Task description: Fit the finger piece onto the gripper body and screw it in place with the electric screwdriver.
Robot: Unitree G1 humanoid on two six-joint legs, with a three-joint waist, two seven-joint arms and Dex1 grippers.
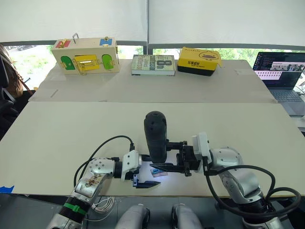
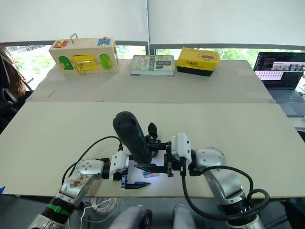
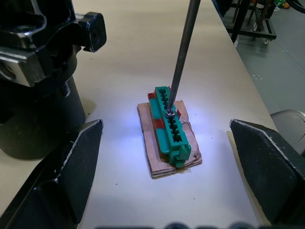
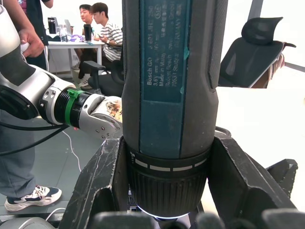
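Right pincer (image 1: 167,155) pinches the electric screwdriver (image 1: 155,136) upright on the counter (image 1: 238,124), and the left wrist view catches its bit on the green-topped block (image 3: 170,125) between the left pincer's spread fingers (image 3: 71,167).

Setting: office-style robotics lab. My pale work surface (image 1: 71,129) sits under blinded windows (image 1: 71,19); open laptop (image 1: 281,71), book (image 1: 153,64), latch-puzzle box (image 1: 86,55), black office chair (image 4: 259,52), seated people (image 4: 102,28) at a far desk.

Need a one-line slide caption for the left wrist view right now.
Screwdriver bit set on a screw in the green-topped block, open left gripper straddling it.
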